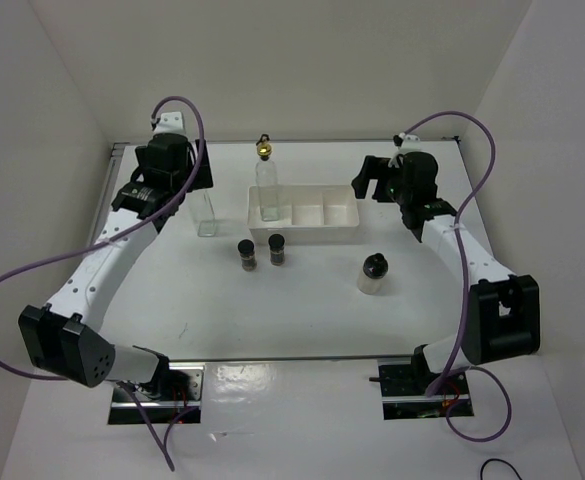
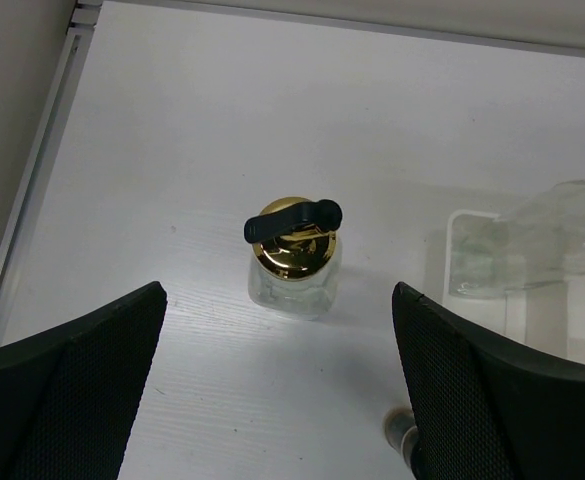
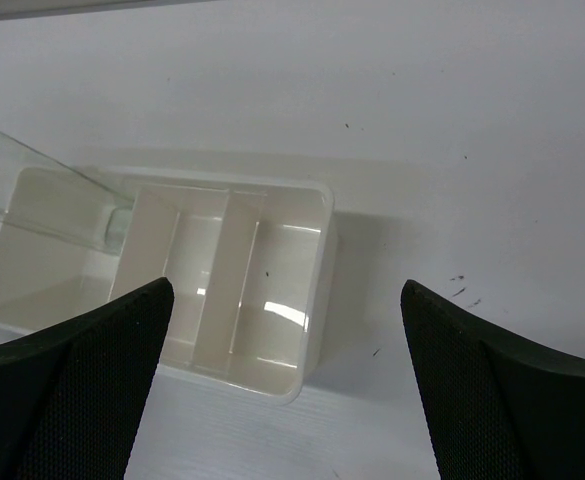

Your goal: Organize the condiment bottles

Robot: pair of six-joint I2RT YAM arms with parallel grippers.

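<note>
A tall clear bottle [image 1: 206,212] with a gold pourer top [image 2: 292,250] stands on the table left of the white tray [image 1: 317,235]. My left gripper [image 1: 187,172] hovers above it, open and empty [image 2: 277,400]. A second tall gold-topped bottle [image 1: 266,185] stands in the tray's left compartment and shows in both wrist views [image 2: 537,235] [image 3: 42,195]. Two small dark black-capped jars [image 1: 246,253] [image 1: 277,249] stand in front of the tray. A squat pale black-capped jar [image 1: 373,273] stands to the right front. My right gripper [image 1: 369,180] is open and empty over the tray's right end [image 3: 287,400].
The tray [image 3: 317,300] has divided compartments; its middle and right ones hold nothing. A metal rail [image 2: 32,180] runs along the table's left edge. White walls enclose the table at the back and sides. One dark jar's top [image 2: 404,432] shows beside my left gripper's right finger.
</note>
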